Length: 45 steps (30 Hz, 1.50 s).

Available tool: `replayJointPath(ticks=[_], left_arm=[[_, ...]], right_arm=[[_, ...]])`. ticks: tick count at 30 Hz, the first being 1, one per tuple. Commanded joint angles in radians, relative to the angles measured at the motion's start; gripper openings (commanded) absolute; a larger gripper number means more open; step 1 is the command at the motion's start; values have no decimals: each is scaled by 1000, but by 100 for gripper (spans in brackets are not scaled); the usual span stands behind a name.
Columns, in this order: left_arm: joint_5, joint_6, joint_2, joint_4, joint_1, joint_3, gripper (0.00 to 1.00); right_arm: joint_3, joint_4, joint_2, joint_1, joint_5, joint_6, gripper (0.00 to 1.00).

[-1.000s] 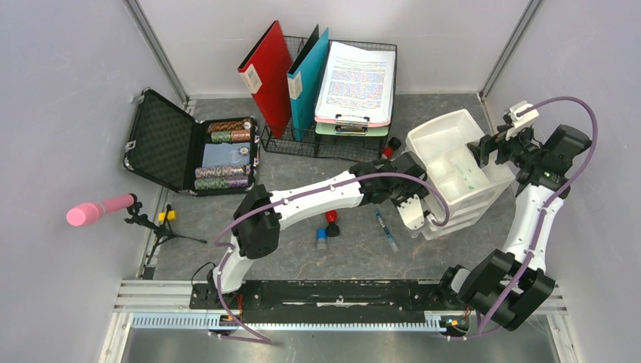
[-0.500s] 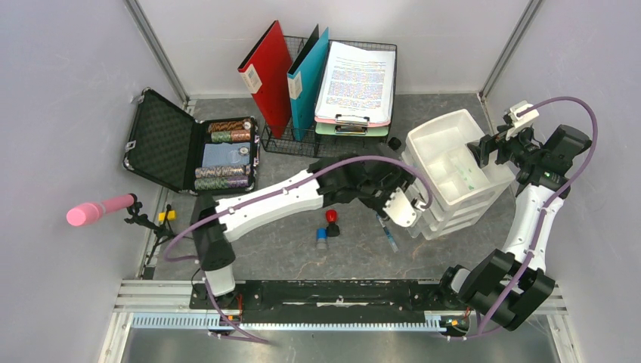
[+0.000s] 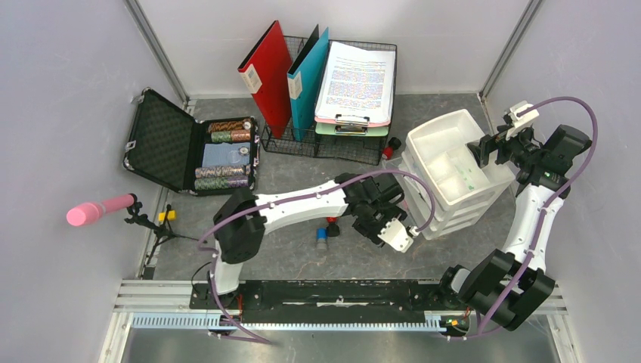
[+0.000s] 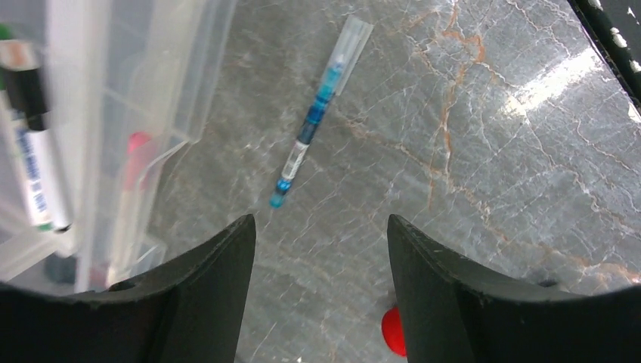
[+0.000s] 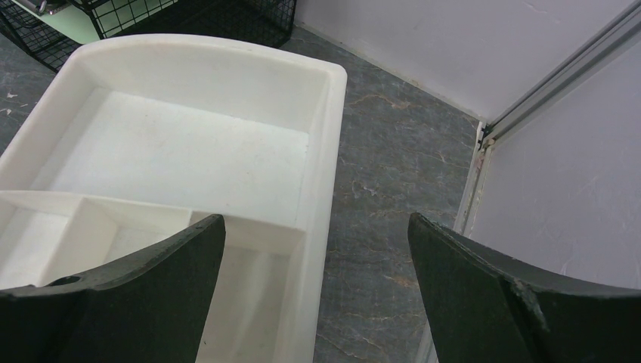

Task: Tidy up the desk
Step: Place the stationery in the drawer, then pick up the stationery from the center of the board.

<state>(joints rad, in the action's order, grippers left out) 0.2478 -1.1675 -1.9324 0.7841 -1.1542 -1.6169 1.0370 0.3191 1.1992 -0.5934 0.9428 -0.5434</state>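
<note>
The desk (image 3: 302, 261) is a dark grey stone-look tabletop. A blue pen (image 4: 314, 121) lies on it just beyond my left gripper (image 4: 321, 219), which hovers open with nothing between its fingers. In the top view the left gripper (image 3: 384, 225) sits in front of the white drawer unit (image 3: 453, 170) and covers the pen. The unit's clear drawers (image 4: 113, 151) hold markers. My right gripper (image 5: 317, 219) stands open and empty above the unit's right rim (image 5: 325, 151); in the top view the right gripper (image 3: 484, 151) is at the unit's far right side.
A red cap (image 4: 393, 333) shows by my left gripper's right finger. Loose markers (image 3: 323, 238) lie under the left arm. An open black case (image 3: 189, 151) of chips sits left, a wire rack (image 3: 332, 83) with folders and a clipboard behind, and a pink microphone (image 3: 98, 210) far left.
My left arm has drawn back from the drawer unit's front toward the near edge, over the pen, with its jaws wider than a second ago. The right arm has not moved.
</note>
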Motion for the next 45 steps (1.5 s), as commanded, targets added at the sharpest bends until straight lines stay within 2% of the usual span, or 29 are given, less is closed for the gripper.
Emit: replayJointPath(ticks=[1,7,29,33,39,45], left_arm=[[55,-18,-73,1,-4,-55,69],[55,-56,-160,2,-5,-100,62],[-27,-274,-314,65,-37,-191,56],[-56,-320,-343,113,-42,-219,53],[-121,-389,-403,282,-57,-293,49],[-190,-385,-454,354,-77,-321,39]], right_arm=[[-122,298,103,30,-70,-136,98],[-121,298,115,30,-75,-141,98],[-119,299,136,31,-79,-144,98],[-119,299,138,30,-79,-145,98],[-118,299,140,30,-78,-143,98],[-118,301,139,31,-79,-144,98]])
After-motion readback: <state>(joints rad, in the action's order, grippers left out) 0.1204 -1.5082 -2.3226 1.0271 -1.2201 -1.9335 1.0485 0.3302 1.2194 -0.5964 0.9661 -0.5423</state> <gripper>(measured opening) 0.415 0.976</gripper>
